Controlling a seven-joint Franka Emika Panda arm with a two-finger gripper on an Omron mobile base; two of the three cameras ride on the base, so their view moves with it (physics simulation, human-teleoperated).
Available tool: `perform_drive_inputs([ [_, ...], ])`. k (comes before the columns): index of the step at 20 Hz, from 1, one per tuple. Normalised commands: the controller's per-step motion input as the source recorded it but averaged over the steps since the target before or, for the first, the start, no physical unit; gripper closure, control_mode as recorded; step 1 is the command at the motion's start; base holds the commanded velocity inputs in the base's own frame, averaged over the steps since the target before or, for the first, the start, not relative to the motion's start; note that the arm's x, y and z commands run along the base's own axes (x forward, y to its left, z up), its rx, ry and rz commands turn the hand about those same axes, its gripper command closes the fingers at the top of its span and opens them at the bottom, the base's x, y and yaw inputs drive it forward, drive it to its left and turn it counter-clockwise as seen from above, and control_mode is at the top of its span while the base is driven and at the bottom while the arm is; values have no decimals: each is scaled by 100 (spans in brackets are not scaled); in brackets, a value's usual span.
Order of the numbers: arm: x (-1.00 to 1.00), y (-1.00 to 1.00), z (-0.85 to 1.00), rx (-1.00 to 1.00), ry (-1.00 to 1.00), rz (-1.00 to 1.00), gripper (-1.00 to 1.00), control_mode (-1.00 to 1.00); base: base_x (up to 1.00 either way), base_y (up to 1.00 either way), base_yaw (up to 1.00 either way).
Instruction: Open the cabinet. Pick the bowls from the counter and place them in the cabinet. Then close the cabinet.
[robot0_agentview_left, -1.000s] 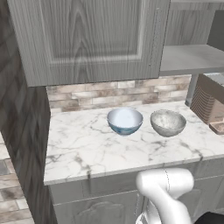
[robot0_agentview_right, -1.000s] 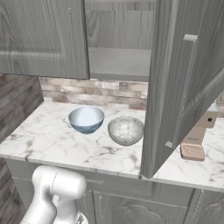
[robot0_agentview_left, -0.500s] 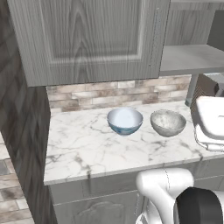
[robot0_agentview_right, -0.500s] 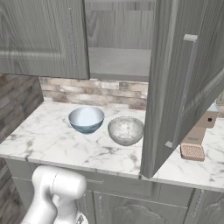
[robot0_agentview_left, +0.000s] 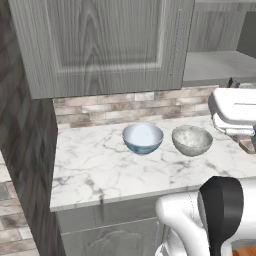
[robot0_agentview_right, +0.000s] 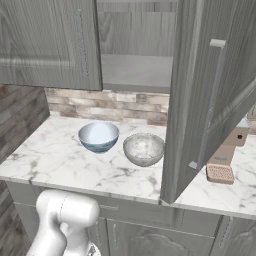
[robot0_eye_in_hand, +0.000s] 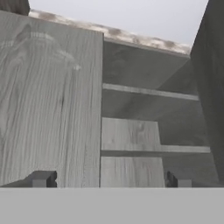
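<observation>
the grey wood-grain wall cabinet (robot0_agentview_right: 135, 65) stands with its right door (robot0_agentview_right: 200, 95) swung open, left door shut. under it, on the white marble counter (robot0_agentview_right: 75, 165), the glossy light blue bowl (robot0_agentview_right: 98, 136) sits just beside the speckled grey-beige bowl (robot0_agentview_right: 144, 149). the gripper (robot0_eye_in_hand: 111, 178), jaws wide apart and empty, faces the cabinet's grey shelf (robot0_eye_in_hand: 131, 133).

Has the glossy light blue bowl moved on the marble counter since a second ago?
No. The glossy light blue bowl sits left of the speckled grey-beige bowl, same spot before the brick backsplash.
</observation>
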Motion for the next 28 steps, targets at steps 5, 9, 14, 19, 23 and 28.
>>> perform_drive_inputs([
  [5, 62, -7, -15, 0, 10, 18, -100, -100, 0, 0, 0],
  [9, 64, 0, -15, 0, 9, 16, -100, -100, 0, 0, 0],
  [14, 63, 0, -7, 1, 6, 14, -100, -100, 0, 0, 0],
  [19, 59, -3, -1, 1, 0, 7, -100, -100, 0, 0, 0],
  [23, 60, 0, -8, 0, 0, 1, -100, -100, 0, 0, 0],
  [28, 61, 0, -13, 0, -1, 0, -100, -100, 0, 0, 0],
])
